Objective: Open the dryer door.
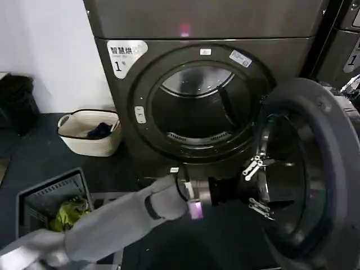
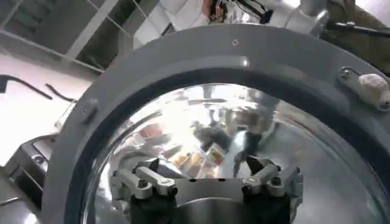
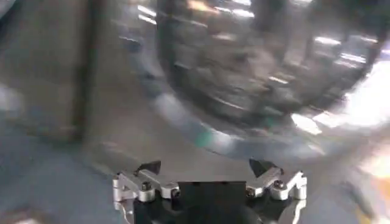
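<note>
The dryer door (image 1: 333, 132) of the bronze-grey machine marked "1" (image 1: 120, 58) stands swung open to the right, its grey inner rim and glass bowl facing me. The drum opening (image 1: 197, 104) is uncovered. My left arm reaches across from the lower left. Its gripper (image 1: 257, 187) is open right at the door's glass bowl, with nothing between the fingers. In the left wrist view the gripper (image 2: 204, 167) faces the grey rim (image 2: 183, 61) and reflective glass. My right gripper (image 3: 206, 165) is open, close before a blurred chrome ring and dark glass (image 3: 256, 67).
A white laundry basket (image 1: 90, 135) with dark clothes stands left of the machine. A grey crate (image 1: 48, 197) holding a yellow-green cloth sits at the lower left. A neighbouring machine (image 1: 343, 50) stands at the right, just behind the open door.
</note>
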